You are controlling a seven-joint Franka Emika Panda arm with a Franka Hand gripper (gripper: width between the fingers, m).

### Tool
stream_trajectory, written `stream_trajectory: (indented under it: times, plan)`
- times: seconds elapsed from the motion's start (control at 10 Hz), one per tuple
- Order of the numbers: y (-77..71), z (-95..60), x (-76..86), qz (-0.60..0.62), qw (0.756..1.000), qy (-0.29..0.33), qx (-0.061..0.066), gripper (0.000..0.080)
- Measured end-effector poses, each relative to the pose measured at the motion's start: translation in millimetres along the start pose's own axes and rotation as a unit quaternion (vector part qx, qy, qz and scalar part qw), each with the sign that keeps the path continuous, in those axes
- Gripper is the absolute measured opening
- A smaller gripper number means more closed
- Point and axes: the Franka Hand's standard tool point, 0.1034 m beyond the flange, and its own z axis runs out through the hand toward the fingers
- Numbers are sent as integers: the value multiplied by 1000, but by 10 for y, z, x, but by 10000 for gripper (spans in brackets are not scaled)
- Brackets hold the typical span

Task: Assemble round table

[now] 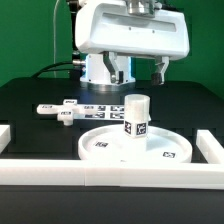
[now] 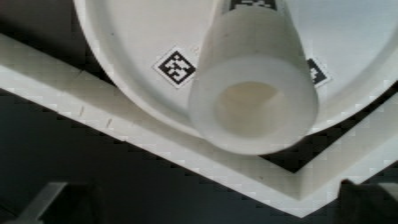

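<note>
The large rimmed round disc [image 1: 100, 146] lies flat on the black table. The short thick cylinder [image 1: 137, 115] stands upright on it, near its middle, with tags on its side. The flat cross-shaped piece [image 1: 62, 110] lies on the table towards the exterior view's left. My gripper [image 1: 140, 72] hangs above the cylinder, open and empty, clear of its top. In the wrist view the cylinder [image 2: 249, 100] shows end-on, its hollow top facing the camera, on the disc [image 2: 143, 40]. My dark fingertips [image 2: 45, 200] sit wide apart at the picture's edge.
The marker board [image 1: 100, 107] lies behind the disc. Long white border bars run along the front [image 1: 110, 172], the exterior view's left [image 1: 5, 135] and right [image 1: 210, 146]. A bar corner [image 2: 160, 125] shows in the wrist view beside the disc.
</note>
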Motion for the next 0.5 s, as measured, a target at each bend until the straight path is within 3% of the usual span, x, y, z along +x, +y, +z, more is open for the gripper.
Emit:
stream_trajectory:
  times: [0.2,0.3,0.4,0.5]
  plan:
    - [131,69,-76,-2,1000,1,-10,649]
    - [52,110,-113,21,999,-35,12,649]
    - [6,111,-68,21,998,-58,20,649]
    - [18,138,-71,21,998,-62,21,649]
